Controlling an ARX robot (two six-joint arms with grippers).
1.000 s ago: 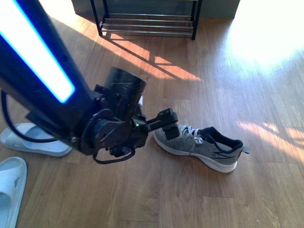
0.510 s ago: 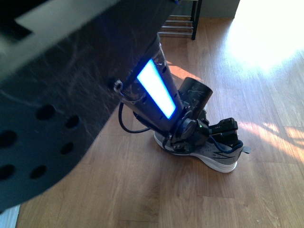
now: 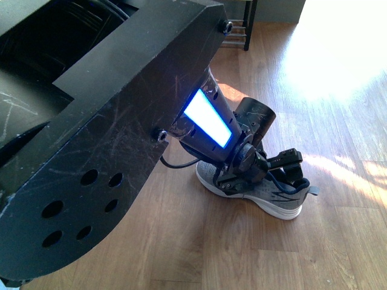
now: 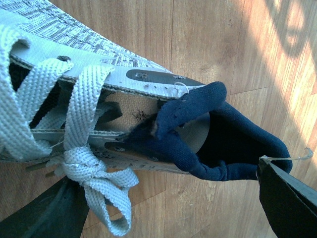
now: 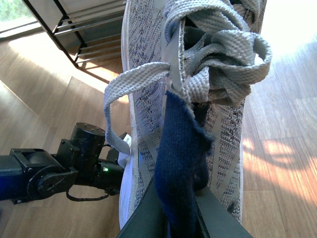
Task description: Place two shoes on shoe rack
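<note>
Grey knit and a white sole mark the floor sneaker (image 3: 266, 194), which lies on the wooden floor (image 3: 338, 241) right of centre in the front view, toe toward 10 o'clock and heel toward 4 o'clock; the left gripper (image 3: 289, 164) sits over its heel end, at the navy collar, so the left arm is plainly the nearer one; the shoe rack (image 3: 249, 24) stands well apart toward 12 o'clock. The left wrist view adds what the front view hides: dark fingers (image 4: 285, 196) spread on either side of the shoe's mouth, not closed on it, with the collar just beside one of them; I judge the grasp is not yet made. Only the right wrist view shows the right gripper (image 5: 171, 220), clamped on the navy tongue of the lifted sneaker (image 5: 148, 99), held clear of the floor.
</note>
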